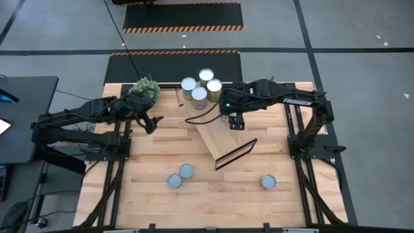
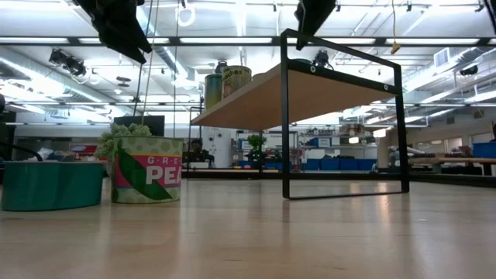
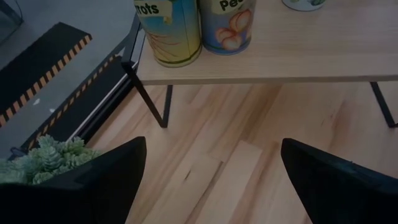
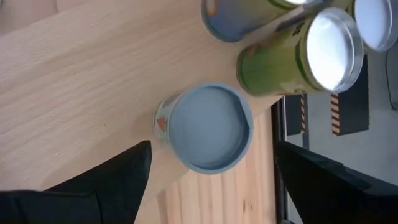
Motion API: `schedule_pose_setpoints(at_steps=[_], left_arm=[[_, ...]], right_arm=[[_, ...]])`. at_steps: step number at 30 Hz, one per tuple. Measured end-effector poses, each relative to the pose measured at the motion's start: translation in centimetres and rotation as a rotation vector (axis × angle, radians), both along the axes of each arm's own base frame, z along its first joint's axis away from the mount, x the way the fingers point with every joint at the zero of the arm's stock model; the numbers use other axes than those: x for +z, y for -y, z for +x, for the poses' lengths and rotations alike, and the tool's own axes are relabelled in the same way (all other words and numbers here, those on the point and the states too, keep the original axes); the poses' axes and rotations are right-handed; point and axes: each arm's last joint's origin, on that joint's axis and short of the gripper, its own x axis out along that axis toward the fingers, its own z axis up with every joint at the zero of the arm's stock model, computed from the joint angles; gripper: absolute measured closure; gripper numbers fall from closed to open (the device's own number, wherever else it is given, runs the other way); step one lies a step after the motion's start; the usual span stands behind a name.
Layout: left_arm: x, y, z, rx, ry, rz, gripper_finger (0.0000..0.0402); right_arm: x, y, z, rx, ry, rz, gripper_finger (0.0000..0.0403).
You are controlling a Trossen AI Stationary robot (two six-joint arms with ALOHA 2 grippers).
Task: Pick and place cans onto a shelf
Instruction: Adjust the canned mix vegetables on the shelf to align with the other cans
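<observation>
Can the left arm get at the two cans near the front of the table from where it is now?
Probably yes. The left gripper hangs open near the plant ball, and the two cans stand on bare tabletop with nothing between; the shelf lies off to their right.

In the low view, a can (image 2: 147, 170) on the table shows white letters "GRE" above "PEA" on a pink band, the rest cut off by the can's curve. In the left wrist view, a yellow-labelled can (image 3: 169, 31) on the shelf (image 3: 261, 59) reads "rots", and the can beside it (image 3: 227, 25), with pictured peaches, reads "Pe". The lettering on the right arm (image 1: 299, 101) in the high view reads "TROSSEN".
</observation>
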Motion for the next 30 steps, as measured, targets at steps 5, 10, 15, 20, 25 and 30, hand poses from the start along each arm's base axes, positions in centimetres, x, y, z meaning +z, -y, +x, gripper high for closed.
schedule_pose_setpoints(at_steps=[5,10,15,20,25,30], left_arm=[[0.0,0.0,0.0,-0.01,-0.012,0.019,0.0024],[0.0,0.0,0.0,-0.004,-0.013,0.025,0.0024],[0.0,0.0,0.0,-0.004,-0.014,0.026,0.0024],[0.0,0.0,0.0,-0.004,-0.014,0.025,0.0024],[0.0,0.0,0.0,-0.004,-0.014,0.024,0.0024],[0.0,0.0,0.0,-0.004,-0.014,0.024,0.0024]], right_arm=[[-1.6,0.0,-1.5,-0.043,0.042,-0.004,0.0055],[-4.1,0.0,-1.5,-0.084,0.064,0.005,0.0055],[-6.4,0.2,-0.6,-0.116,0.085,-0.068,0.0055],[-7.5,1.3,0.2,-0.155,0.118,-0.108,0.0055],[-7.7,2.7,0.2,-0.222,0.129,-0.113,0.0055],[-7.6,4.0,0.1,-0.264,0.138,-0.114,0.0055]])
